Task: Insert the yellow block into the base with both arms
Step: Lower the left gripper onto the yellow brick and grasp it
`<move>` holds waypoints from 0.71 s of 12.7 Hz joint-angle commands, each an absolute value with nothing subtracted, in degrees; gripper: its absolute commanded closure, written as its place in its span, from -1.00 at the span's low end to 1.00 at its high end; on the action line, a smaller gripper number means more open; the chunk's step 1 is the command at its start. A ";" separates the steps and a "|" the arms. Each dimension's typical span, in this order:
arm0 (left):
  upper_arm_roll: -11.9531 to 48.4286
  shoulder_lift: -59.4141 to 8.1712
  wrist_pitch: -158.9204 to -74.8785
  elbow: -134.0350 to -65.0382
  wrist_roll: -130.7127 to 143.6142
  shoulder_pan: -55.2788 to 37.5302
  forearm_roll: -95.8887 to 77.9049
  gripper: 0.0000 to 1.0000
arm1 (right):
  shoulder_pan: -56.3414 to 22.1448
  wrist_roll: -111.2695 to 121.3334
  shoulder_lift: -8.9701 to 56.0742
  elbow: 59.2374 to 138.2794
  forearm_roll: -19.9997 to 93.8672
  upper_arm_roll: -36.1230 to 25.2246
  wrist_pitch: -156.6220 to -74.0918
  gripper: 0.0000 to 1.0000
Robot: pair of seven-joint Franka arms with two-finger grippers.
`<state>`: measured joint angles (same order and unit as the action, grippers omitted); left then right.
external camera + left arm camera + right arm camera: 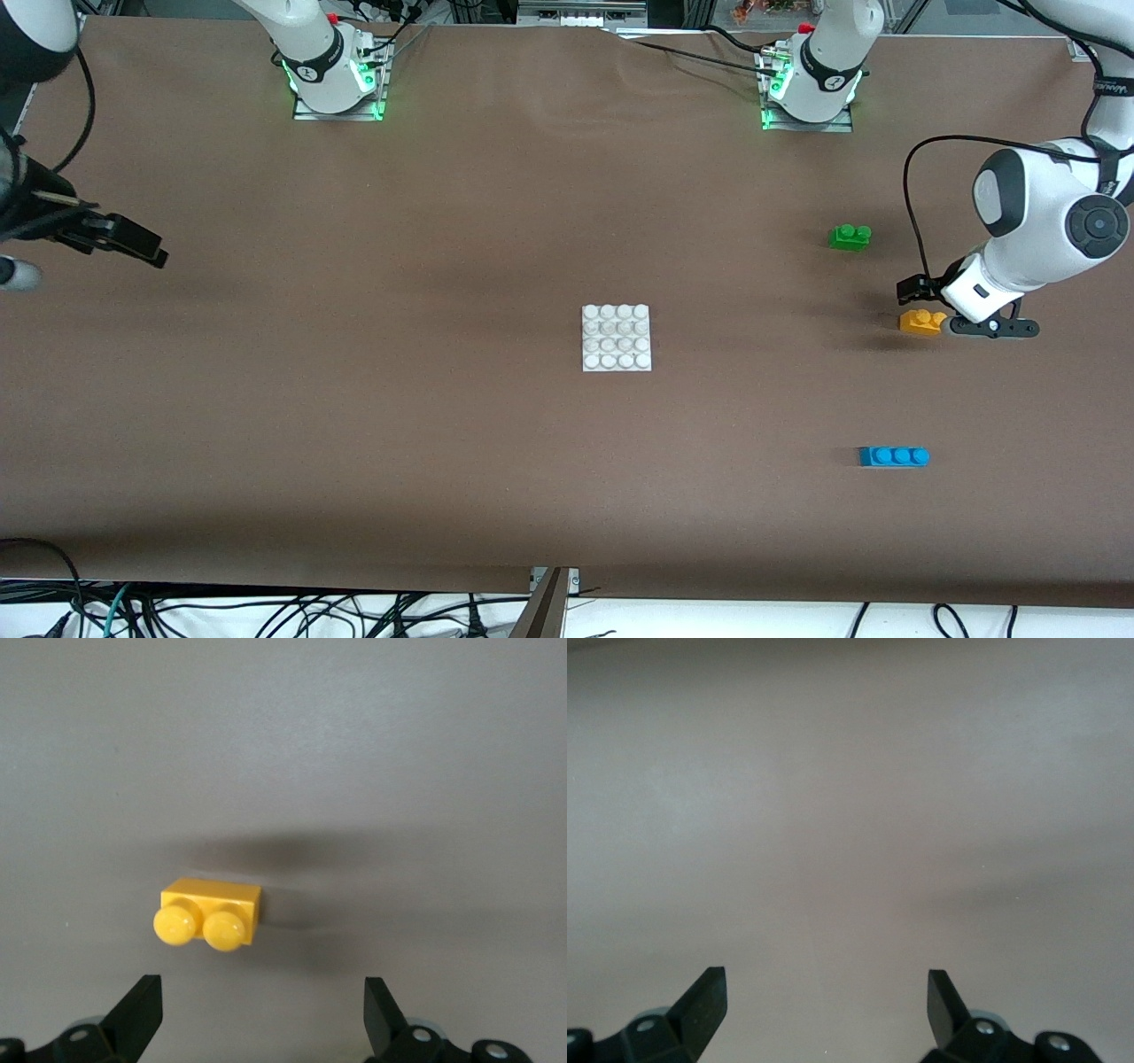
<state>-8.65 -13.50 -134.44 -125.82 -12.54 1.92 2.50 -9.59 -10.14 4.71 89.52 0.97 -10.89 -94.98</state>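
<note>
Hovering low at the left arm's end of the desk [354,425], the left gripper [261,1014] stands wide and empty, fingers [142,1005] apart, with the yellow block [211,914] on the cloth just ahead of them and off-centre toward one finger. The block sits studs up, untouched. The base [617,337] lies mid-desk, well apart from the block, nothing mounted on it. A green brick [850,236] lies farther from the front camera than the block, a blue brick [893,456] nearer. The right gripper [826,1010], also wide and empty, moves over bare desk at the right arm's end. Step in hand, by judgement: approach to grasp. Next move calls for centring over the block, descending, then closing.
</note>
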 commanded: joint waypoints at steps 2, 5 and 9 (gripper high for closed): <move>-9.40 -15.99 -139.99 -127.35 -21.95 4.21 2.73 -1.00 | -6.77 -8.35 2.73 94.21 2.98 -9.49 -100.71 -1.00; -9.40 -17.75 -142.02 -126.65 -25.22 5.01 2.72 -1.00 | -7.12 -8.00 2.64 94.83 2.90 -9.58 -100.81 -1.00; -9.40 -20.74 -145.02 -125.61 -27.07 5.27 2.64 -1.00 | -7.29 -7.91 2.72 94.57 2.46 -9.49 -99.93 -1.00</move>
<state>-9.60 -19.13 -143.88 -127.26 -25.27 4.73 2.50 -8.07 -8.82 4.11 93.43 1.91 -10.35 -100.02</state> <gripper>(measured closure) 0.000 0.000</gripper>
